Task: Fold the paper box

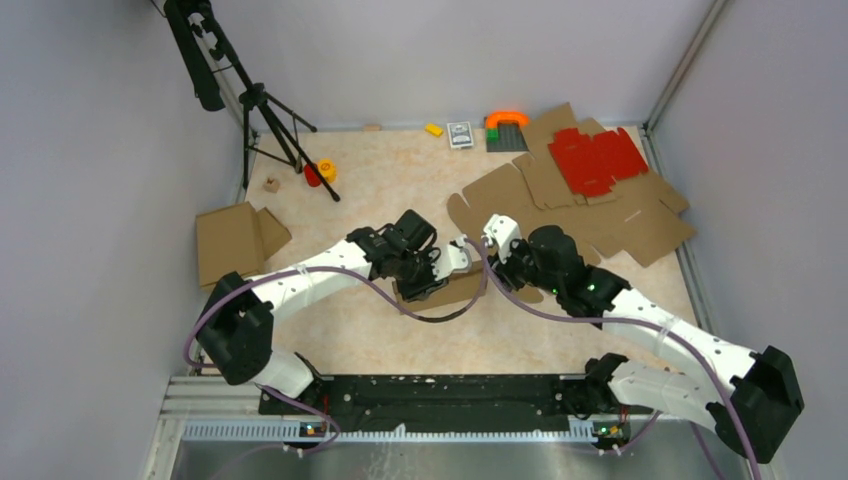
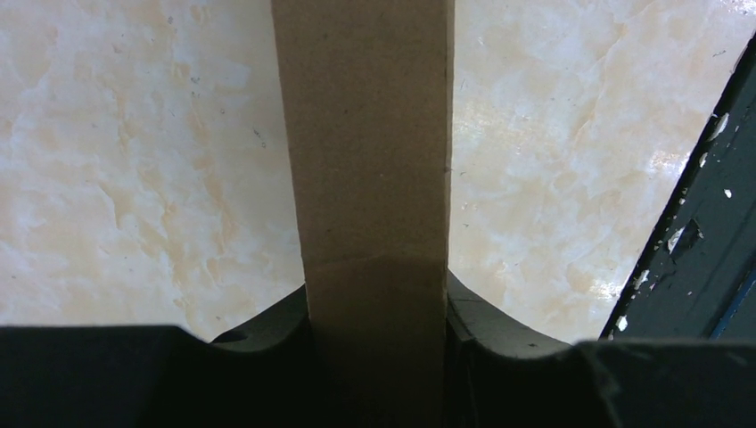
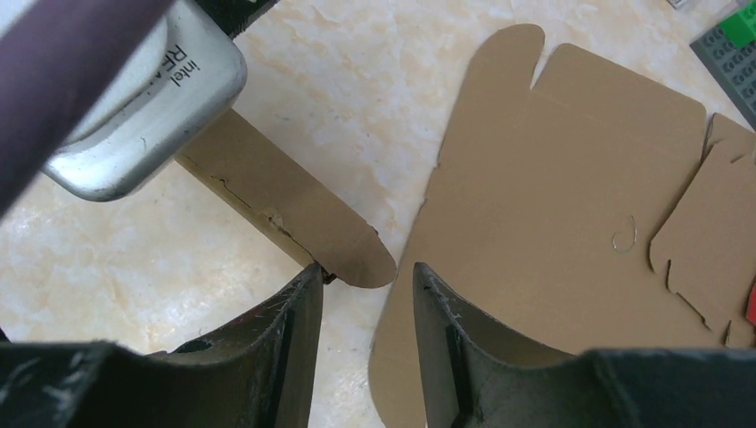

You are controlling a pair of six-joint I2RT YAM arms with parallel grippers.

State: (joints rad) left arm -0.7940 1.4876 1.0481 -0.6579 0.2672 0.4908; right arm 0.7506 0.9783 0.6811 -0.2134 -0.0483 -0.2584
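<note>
One paper box (image 2: 374,134) | plain brown cardboard | rounded tab (image 3: 361,259) | marbled table (image 2: 134,160)

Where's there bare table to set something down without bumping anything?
Bare tabletop at mid-back, between the tripod and the flat cardboard sheets; another strip in front, between the paper box and the base rail. Crowded: the right side, under cardboard sheets and the red sheet, and the back edge with toy bricks.

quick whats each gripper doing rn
left gripper: closed on a strip of the paper box
right gripper: open, gripping nothing; the box's rounded tab lies just off its fingertips
</note>
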